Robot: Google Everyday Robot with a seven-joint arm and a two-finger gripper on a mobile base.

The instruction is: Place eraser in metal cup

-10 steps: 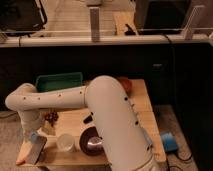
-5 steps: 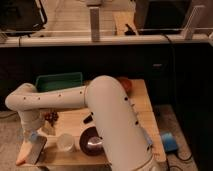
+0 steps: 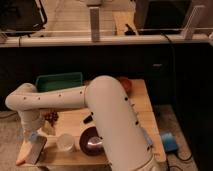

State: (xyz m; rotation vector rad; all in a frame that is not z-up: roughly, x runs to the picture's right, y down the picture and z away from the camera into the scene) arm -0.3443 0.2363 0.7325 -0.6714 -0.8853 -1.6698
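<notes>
My white arm point(image 3: 100, 100) reaches from the lower right across the wooden table point(image 3: 140, 107) and bends down at the left. My gripper point(image 3: 35, 141) hangs over the table's front left corner. A grey oblong thing point(image 3: 36, 151) lies right under it; I cannot tell whether this is the eraser or whether it is held. A dark round cup with a shiny metal inside point(image 3: 92, 142) stands at the front middle of the table, to the right of the gripper. A pale translucent cup point(image 3: 65, 142) stands between them.
A green bin point(image 3: 59, 81) stands at the back left of the table. A brown knobbly thing point(image 3: 50, 117) lies behind the gripper, and a red bowl point(image 3: 125, 84) sits at the back right. A blue object point(image 3: 168, 140) is off the table's right side.
</notes>
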